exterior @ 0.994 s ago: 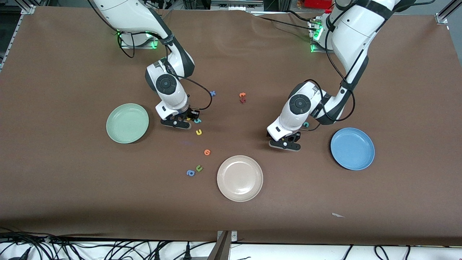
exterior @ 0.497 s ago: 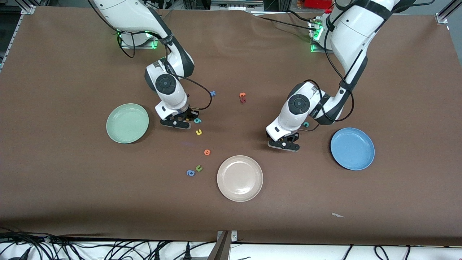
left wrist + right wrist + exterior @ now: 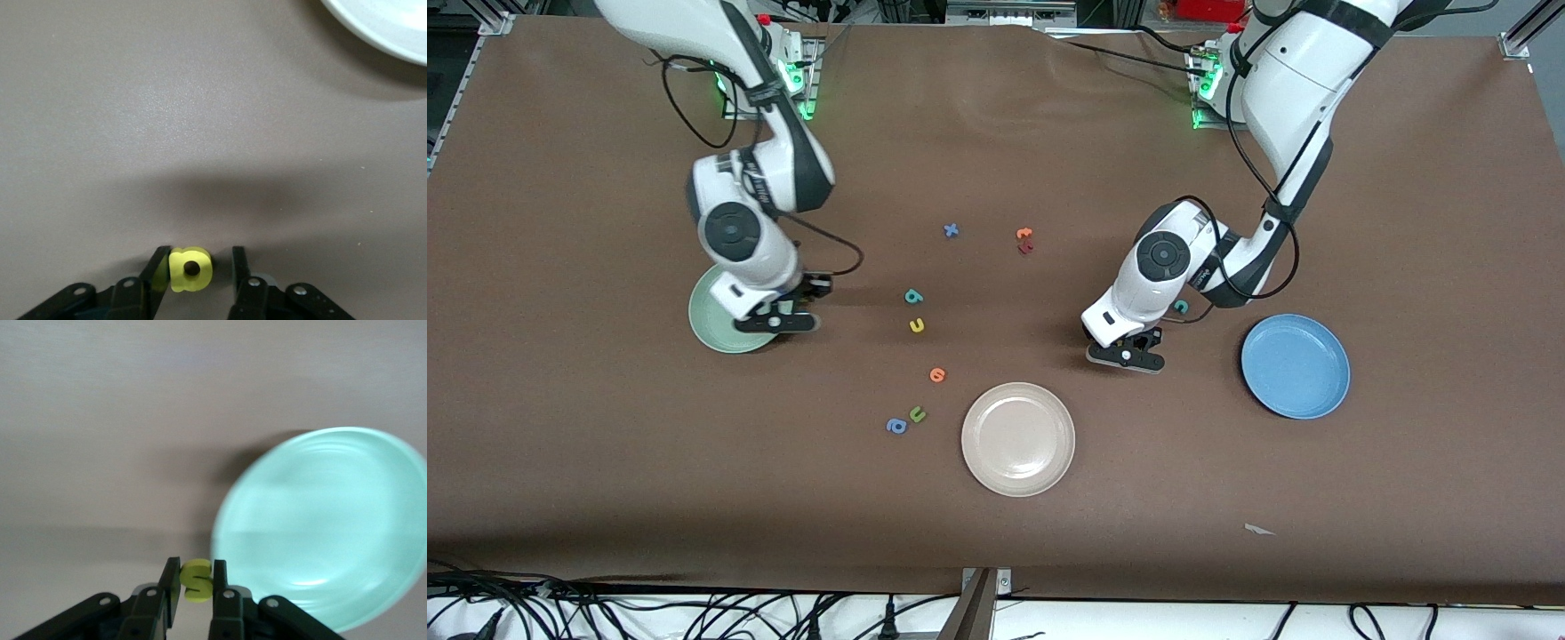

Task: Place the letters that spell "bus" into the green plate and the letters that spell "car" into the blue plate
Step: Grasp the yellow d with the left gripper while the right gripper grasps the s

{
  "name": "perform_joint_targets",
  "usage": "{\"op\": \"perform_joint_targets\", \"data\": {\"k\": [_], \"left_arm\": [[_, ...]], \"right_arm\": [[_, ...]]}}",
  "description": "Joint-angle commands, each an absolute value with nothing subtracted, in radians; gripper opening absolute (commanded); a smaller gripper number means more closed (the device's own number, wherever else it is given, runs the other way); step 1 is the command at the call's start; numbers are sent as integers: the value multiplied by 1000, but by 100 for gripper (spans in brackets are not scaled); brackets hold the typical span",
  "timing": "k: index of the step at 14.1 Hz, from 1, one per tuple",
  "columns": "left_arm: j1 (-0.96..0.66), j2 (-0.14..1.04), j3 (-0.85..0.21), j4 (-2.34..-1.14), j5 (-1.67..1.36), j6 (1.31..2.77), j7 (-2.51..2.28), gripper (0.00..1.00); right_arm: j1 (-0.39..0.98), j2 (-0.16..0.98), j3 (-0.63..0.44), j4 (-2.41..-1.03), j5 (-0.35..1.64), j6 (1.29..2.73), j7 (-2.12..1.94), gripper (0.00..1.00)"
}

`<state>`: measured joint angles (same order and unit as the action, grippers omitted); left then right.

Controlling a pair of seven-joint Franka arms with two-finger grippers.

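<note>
My right gripper [image 3: 783,320] is shut on the yellow s [image 3: 197,580] and hangs over the rim of the green plate [image 3: 716,324], which fills much of the right wrist view [image 3: 320,527]. My left gripper [image 3: 1129,356] is down at the table with the yellow a [image 3: 190,269] between its open jaws. One finger [image 3: 157,270] touches the letter and the other finger [image 3: 240,267] stands a little apart from it. The teal c [image 3: 1181,307] lies beside the left wrist. The teal b [image 3: 912,297] and yellow u [image 3: 917,326] lie mid-table. The blue plate [image 3: 1296,366] sits toward the left arm's end.
A cream-white plate [image 3: 1018,438] sits nearer the front camera, its rim showing in the left wrist view [image 3: 380,20]. Beside it lie an orange letter [image 3: 937,375], a green u [image 3: 917,413] and a blue a [image 3: 896,426]. A blue x [image 3: 951,230] and orange letters [image 3: 1024,240] lie farther back.
The right arm lifted the yellow s from beside the teal b and carried it to the green plate's rim. The left gripper's fingers have narrowed round the yellow a.
</note>
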<state>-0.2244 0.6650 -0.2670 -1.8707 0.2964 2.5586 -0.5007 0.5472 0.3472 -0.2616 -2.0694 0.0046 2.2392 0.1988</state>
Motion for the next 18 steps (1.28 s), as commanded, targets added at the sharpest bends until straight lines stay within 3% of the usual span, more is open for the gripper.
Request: {"op": "perform_joint_targets", "data": {"k": [1, 2, 4, 5, 6, 7, 12, 15, 18], "left_arm": [[-218, 709, -262, -1858, 313, 2559, -488, 37], [-218, 710, -262, -1856, 313, 2559, -486, 31], [-210, 715, -262, -1856, 314, 2559, -486, 30], [-210, 715, -262, -1856, 316, 2559, -486, 29], [-210, 715, -262, -1856, 316, 2559, -486, 26], [-210, 715, -262, -1856, 316, 2559, -488, 24], [-187, 693, -265, -1832, 313, 2508, -489, 16], [-163, 689, -270, -1689, 279, 2263, -402, 16], [-63, 669, -270, -1609, 213, 2128, -197, 16]], "right_arm": [[552, 331, -336, -2121, 17, 2232, 54, 9], [552, 339, -344, -2140, 18, 2241, 39, 9], [522, 348, -345, -2178, 18, 2290, 35, 15], [520, 362, -345, -2193, 18, 2318, 35, 39], [519, 377, -345, -2195, 18, 2324, 37, 88], [517, 377, -345, -2192, 18, 2318, 40, 100], [528, 354, -309, -2087, 141, 2200, 86, 100], [549, 367, -246, -2022, 178, 2181, 231, 100], [604, 409, -193, -1991, 178, 2288, 242, 99]]}}
